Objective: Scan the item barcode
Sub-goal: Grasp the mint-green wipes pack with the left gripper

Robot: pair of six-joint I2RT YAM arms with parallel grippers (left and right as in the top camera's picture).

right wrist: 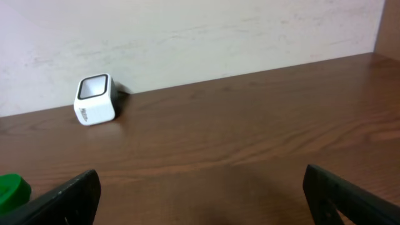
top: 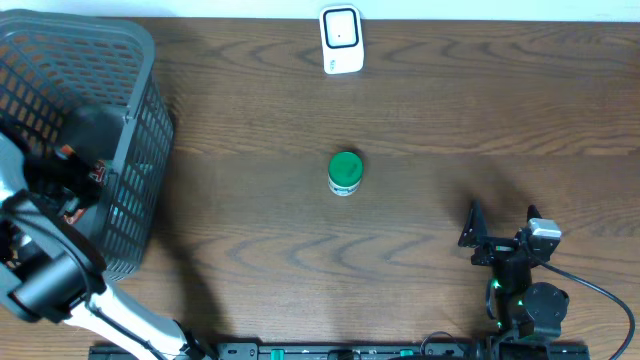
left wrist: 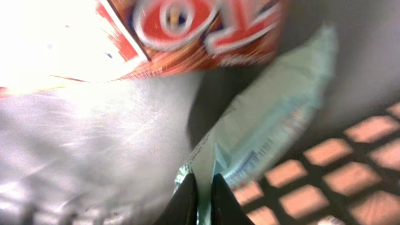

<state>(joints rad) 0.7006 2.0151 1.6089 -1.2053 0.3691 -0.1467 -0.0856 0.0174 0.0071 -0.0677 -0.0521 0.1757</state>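
Observation:
Inside the grey mesh basket (top: 140,110), my left gripper (left wrist: 201,177) is shut on the edge of a pale green packet (left wrist: 275,119), whose thin edge is pinched between the two black fingers. An orange-red snack bag (left wrist: 200,31) lies above it, blurred and partly glared out. The white barcode scanner (top: 341,40) stands at the table's far edge, also in the right wrist view (right wrist: 95,100). My right gripper (top: 500,222) rests open near the front right, with nothing between its fingers (right wrist: 62,194).
A small jar with a green lid (top: 345,172) stands mid-table and shows at the left edge of the right wrist view (right wrist: 12,190). The basket's walls (left wrist: 325,181) close in around the left gripper. A pale wall runs behind the scanner.

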